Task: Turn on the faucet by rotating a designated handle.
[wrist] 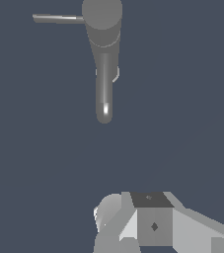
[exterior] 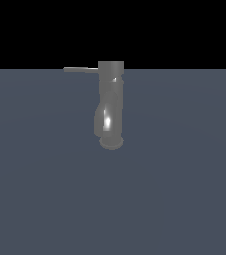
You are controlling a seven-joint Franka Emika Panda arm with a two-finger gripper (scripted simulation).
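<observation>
Faucet (exterior: 109,107) stands upright on the slate-blue surface (exterior: 184,189). Handle (exterior: 80,69) projects level from the faucet's top toward the exterior view's left. Wrist view: grey pincer (wrist: 155,225) body only partly visible, well apart from the faucet, touching nothing. Fingertips unseen; open or closed cannot be told. Arm absent from exterior view.

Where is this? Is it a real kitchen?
Probably not a real kitchen: it looks like a computer-made test scene. A lone grey faucet with a thin handle stands on a bare blue-grey floor, with black emptiness behind and no sink or walls.
</observation>
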